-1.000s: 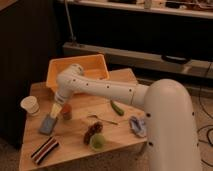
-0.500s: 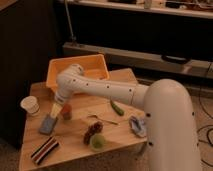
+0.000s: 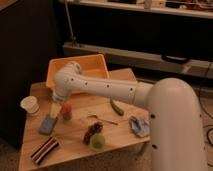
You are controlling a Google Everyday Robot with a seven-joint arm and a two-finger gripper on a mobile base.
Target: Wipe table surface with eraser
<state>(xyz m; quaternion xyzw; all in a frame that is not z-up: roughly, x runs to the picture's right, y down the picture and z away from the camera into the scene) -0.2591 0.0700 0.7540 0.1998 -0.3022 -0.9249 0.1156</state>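
Note:
The eraser [image 3: 45, 150], a small block with dark, white and reddish stripes, lies at the front left corner of the wooden table surface [image 3: 75, 145]. My gripper [image 3: 55, 108] hangs from the white arm over the left part of the table, well behind the eraser. It points down between a flat blue-grey pad [image 3: 48, 124] and a small orange-red object [image 3: 66, 111]. The gripper looks open and holds nothing.
An orange bin [image 3: 95, 63] stands at the back of the table, behind the arm. A white cup [image 3: 31, 105] is at the left edge. A green pepper [image 3: 116, 106], dark grapes [image 3: 92, 131], a green fruit [image 3: 97, 141] and a blue-grey cloth [image 3: 139, 126] lie to the right.

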